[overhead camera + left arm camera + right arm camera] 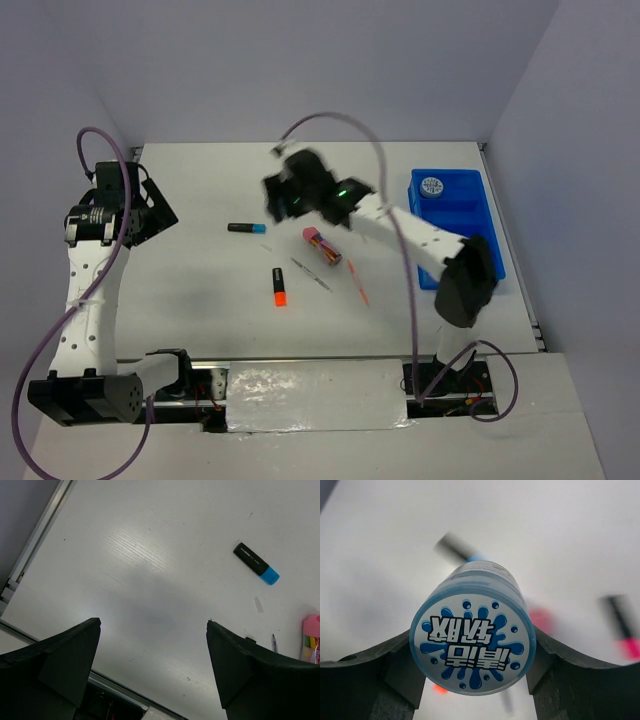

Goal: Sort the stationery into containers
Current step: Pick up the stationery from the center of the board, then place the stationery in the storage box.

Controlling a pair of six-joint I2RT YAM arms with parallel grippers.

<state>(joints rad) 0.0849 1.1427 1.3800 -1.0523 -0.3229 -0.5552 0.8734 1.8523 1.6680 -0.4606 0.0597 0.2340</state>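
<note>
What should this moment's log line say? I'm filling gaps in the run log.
right gripper: shut on tub | left gripper: open, empty | tray: other tub inside | loose: markers, case, pens

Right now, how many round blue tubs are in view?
2. One tub is held in the right gripper; the other tub lies in the far compartment of the blue tray. The right arm may hide more.

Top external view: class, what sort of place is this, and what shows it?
Probably a robotics lab test cell: a left arm and right arm mounted at a white table, plain walls around it, an orange-ended marker and a blue tray.
</note>
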